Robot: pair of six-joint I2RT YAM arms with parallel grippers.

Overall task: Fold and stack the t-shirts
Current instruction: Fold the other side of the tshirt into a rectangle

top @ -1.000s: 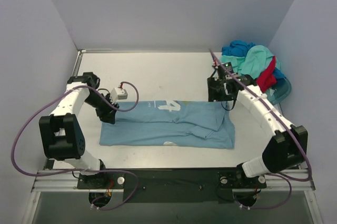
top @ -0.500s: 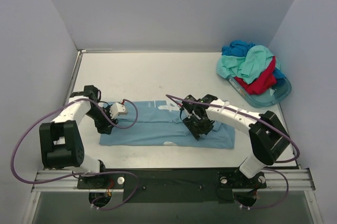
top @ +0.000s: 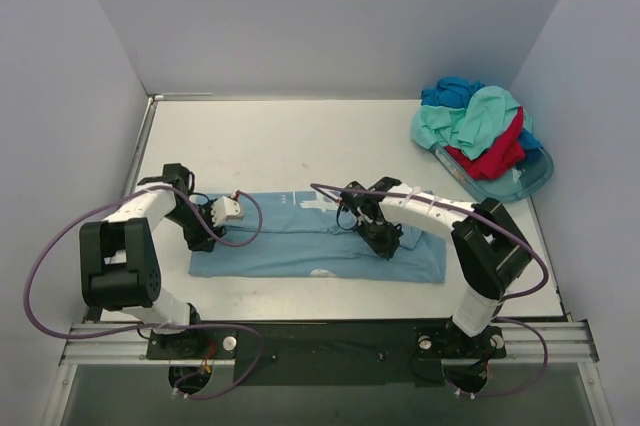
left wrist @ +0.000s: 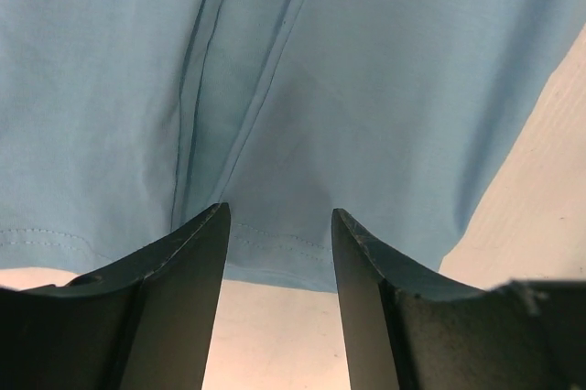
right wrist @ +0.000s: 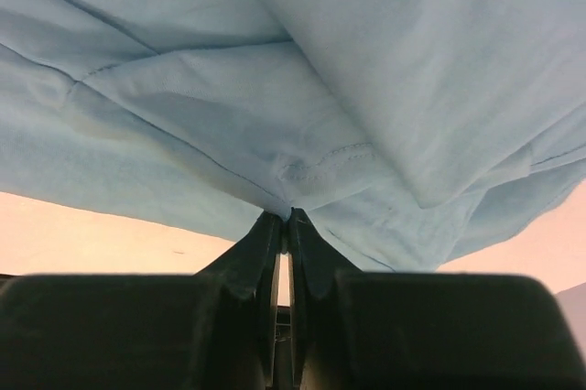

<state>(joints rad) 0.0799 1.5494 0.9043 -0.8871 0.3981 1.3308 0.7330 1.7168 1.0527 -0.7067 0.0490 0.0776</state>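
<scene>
A light sky-blue t-shirt [top: 290, 241] with white print lies folded into a long strip across the table's near half. My left gripper [top: 203, 236] sits low at the shirt's left edge. In the left wrist view it [left wrist: 279, 216] stands open, its fingers straddling the stitched hem of the shirt [left wrist: 366, 88], with bare table below. My right gripper [top: 385, 243] is down on the folded right part of the shirt. In the right wrist view it [right wrist: 286, 218] is shut, pinching a puckered fold of the blue cloth [right wrist: 412, 70] at its tips.
A heap of mint-green, red and deeper blue t-shirts [top: 470, 121] fills a translucent teal tub [top: 530, 181] at the back right. Grey walls close in the table on three sides. The left arm's purple cable loops out past the table's left edge.
The right arm swung from beside the tub down onto the shirt's right part, and its jaws closed on the cloth. The left gripper shifted slightly at the shirt's left edge.
</scene>
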